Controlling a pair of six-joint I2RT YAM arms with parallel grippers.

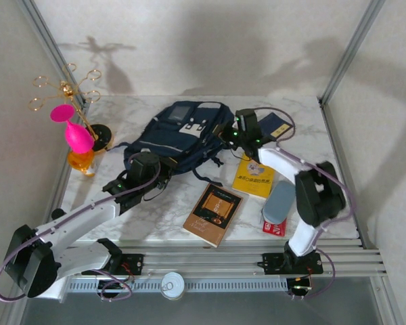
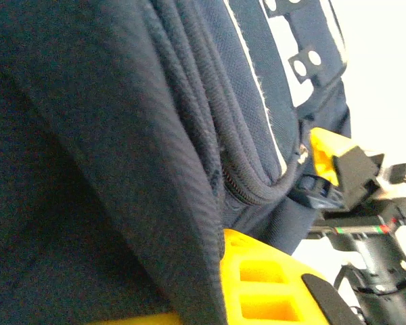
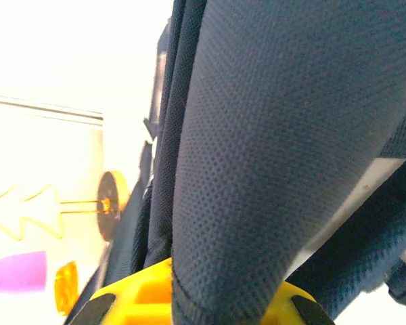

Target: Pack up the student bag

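Note:
The student bag (image 1: 183, 135), a navy-blue backpack with pale patches near its top, lies flat in the middle of the marble table. My left gripper (image 1: 151, 169) sits at the bag's near left edge. In the left wrist view it (image 2: 203, 298) is shut on a fold of the bag's navy fabric (image 2: 122, 169) between its yellow fingers (image 2: 271, 277). My right gripper (image 1: 235, 133) is at the bag's right edge. In the right wrist view it (image 3: 216, 298) is shut on a band of dark mesh fabric (image 3: 257, 149) belonging to the bag.
A brown book (image 1: 214, 213), a yellow book (image 1: 254, 177) and a grey case (image 1: 279, 202) lie right of and nearer than the bag. A dark booklet (image 1: 277, 126) rests at the back right. A gold wire stand with a pink ornament (image 1: 78, 135) is at the left edge.

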